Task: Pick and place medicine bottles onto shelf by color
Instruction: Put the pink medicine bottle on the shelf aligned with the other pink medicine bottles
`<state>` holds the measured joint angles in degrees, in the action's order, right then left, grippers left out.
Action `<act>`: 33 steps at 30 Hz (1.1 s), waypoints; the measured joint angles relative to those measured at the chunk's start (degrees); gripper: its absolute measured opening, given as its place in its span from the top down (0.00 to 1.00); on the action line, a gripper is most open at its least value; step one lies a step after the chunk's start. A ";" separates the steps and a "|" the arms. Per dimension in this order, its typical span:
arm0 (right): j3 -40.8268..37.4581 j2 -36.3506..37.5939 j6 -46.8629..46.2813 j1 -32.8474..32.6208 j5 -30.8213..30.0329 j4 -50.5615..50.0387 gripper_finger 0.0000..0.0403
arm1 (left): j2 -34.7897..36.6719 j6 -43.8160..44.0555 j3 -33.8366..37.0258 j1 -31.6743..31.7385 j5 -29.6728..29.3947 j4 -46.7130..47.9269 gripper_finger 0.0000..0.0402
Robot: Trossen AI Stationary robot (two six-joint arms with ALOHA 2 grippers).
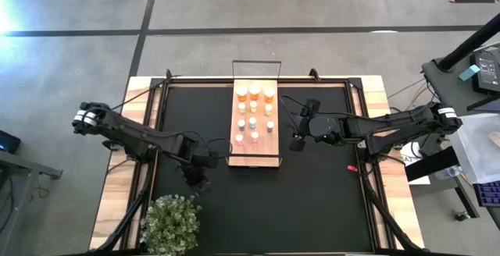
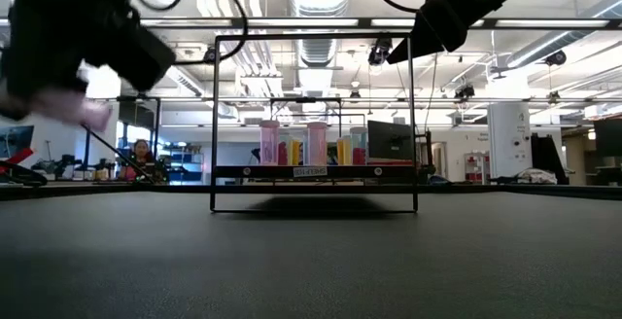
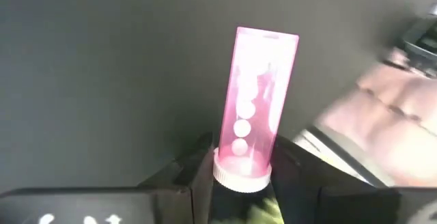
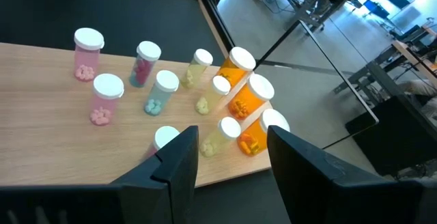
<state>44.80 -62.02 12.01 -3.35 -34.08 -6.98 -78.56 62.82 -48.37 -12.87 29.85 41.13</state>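
The high view looks straight down from far above, taking in the whole desk (image 1: 258, 209) and both arms. The low view sits at desk-top height near the front edge, facing level across to the shelf (image 2: 313, 173) and the room behind. The left wrist view looks close along its fingers at a pink bottle (image 3: 256, 101) against the dark mat. The right wrist view looks down at an angle, from near, on the shelf (image 4: 41, 156). Shelf and bottles are common to the high, low and right wrist views.

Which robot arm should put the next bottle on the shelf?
The left. Its gripper already holds a pink bottle beside the shelf. The right gripper is open and empty to the right of the shelf.
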 joint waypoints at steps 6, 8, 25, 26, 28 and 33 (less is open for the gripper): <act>0.00 0.00 0.24 -0.01 0.02 0.13 0.59 | -0.02 6.94 -4.45 0.01 7.73 0.25 0.73; 0.00 0.00 0.92 0.00 0.02 0.86 0.59 | -0.02 8.70 -5.62 0.01 10.78 0.28 0.73; 1.15 0.00 -6.51 -5.03 24.92 7.57 0.59 | -0.02 17.91 -7.49 0.12 22.26 -0.07 0.73; 1.52 0.00 -5.85 -6.09 24.93 7.62 0.59 | -0.02 17.91 -7.49 0.14 22.70 -0.19 0.73; 2.62 0.00 -4.74 -7.99 24.91 7.67 0.59 | -0.02 17.92 -7.49 0.17 24.40 -0.38 0.73; 5.07 -0.41 -0.83 -12.62 24.93 7.98 0.59 | -0.02 18.00 -8.45 1.73 27.60 -0.40 0.73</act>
<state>49.87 -62.43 11.18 -15.97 -9.15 0.99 -78.59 80.82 -56.82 -11.14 57.45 40.73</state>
